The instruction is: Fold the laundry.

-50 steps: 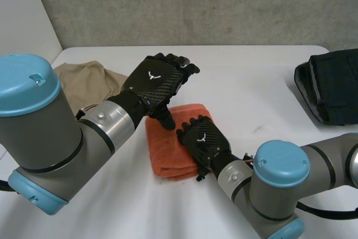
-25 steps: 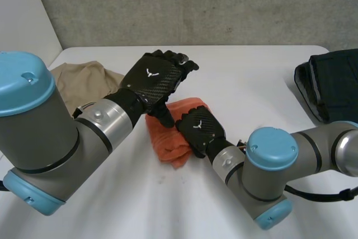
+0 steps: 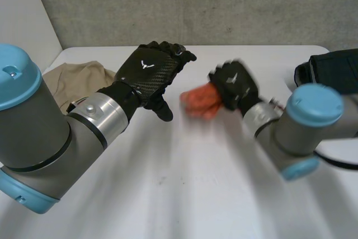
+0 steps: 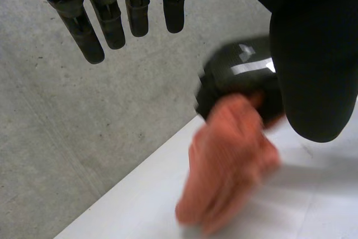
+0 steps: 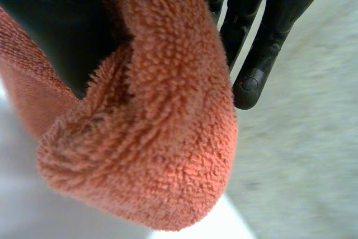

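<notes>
The right robot hand (image 3: 234, 85) is closed on the orange towel (image 3: 200, 98), above the middle of the table (image 3: 184, 194), towards its far side. In the right wrist view the towel (image 5: 151, 116) is bunched into a thick roll pinched between the thumb and the fingers (image 5: 263, 32), with the fingertips reaching past the roll's edge. In the left wrist view the towel (image 4: 224, 166) hangs down from the right robot hand (image 4: 240, 76) towards the table (image 4: 140, 211). Whether its lower end touches the top cannot be told.

The left robot hand (image 3: 151, 74) hovers just beside the towel on the left. It is spread and holds nothing: the fingers reach towards the far edge and the thumb points down at the table. Its own wrist view shows the fingers (image 4: 112, 15) straight and side by side, apart from the thumb, with the towel beyond them. The 2 robot hands are near each other but not touching.

A beige cloth (image 3: 72, 79) lies crumpled at the far left of the table, partly behind the left arm. Dark clothes (image 3: 335, 71) sit in a pile at the table's right edge, behind the right arm.
</notes>
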